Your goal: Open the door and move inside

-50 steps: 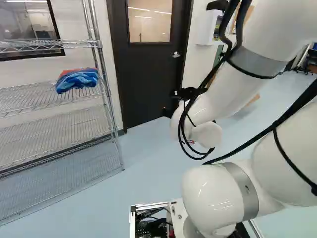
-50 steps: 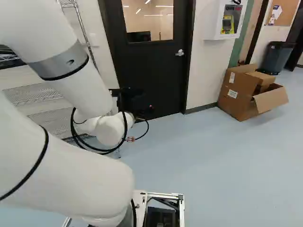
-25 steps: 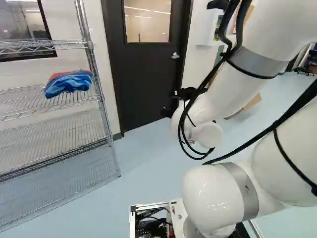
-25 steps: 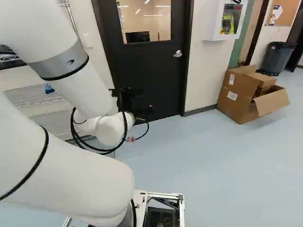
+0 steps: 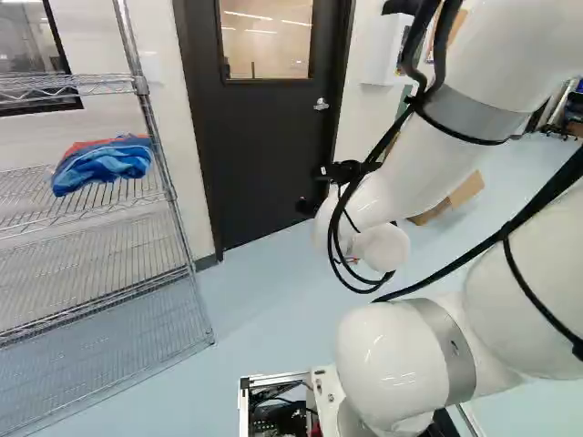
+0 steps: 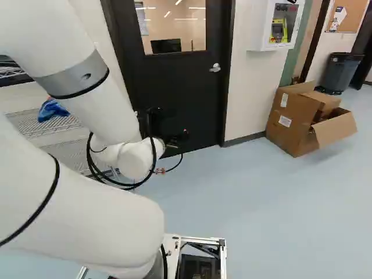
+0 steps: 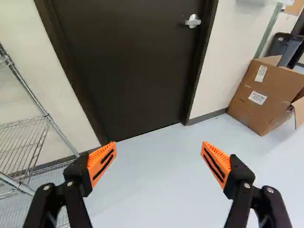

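Here, our white arm (image 5: 410, 173) reaches out over the pale blue floor (image 6: 232, 203), its gripper (image 5: 314, 188) spread, the two orange pads (image 7: 97, 159) well apart. To our left stands a wire shelf (image 5: 141, 86), a blue and red cloth (image 5: 109, 162) lying on one of its racks. Ahead of us is the black door (image 7: 133, 71), closed in its frame, with a silver lever handle (image 7: 193, 22) on its right-hand side and a window (image 5: 264, 41) up high. Beyond the door's right edge we see an open cardboard box (image 6: 290, 125), and farther off a dark bin (image 6: 340, 72).
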Controlling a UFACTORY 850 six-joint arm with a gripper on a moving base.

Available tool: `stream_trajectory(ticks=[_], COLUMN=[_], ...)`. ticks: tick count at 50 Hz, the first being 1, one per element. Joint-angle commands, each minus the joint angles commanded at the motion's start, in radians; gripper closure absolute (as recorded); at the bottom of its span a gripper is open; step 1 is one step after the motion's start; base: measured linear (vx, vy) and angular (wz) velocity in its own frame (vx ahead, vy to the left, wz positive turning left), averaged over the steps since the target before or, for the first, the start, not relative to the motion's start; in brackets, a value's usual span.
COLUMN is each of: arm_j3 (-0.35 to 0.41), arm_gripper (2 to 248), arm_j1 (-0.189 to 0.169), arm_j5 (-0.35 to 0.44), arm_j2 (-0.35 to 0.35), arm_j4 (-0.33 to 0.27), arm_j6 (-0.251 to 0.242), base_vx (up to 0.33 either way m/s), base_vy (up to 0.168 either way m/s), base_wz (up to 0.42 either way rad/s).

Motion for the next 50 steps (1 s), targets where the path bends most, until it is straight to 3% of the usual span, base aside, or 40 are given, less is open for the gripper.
stream_trajectory(ticks=[15,50], arm_j3=[0.0,0.0], arm_gripper=[3,3], arm_j1=[0.0,0.0], arm_j5=[0.0,0.0], arm_j2=[0.0,0.0], arm_j4=[0.0,0.0], arm_j6=[0.0,0.0], base_vx=[0.179,0.181], base_vy=[-0.007,-0.04], base_wz=[-0.047,-0.217])
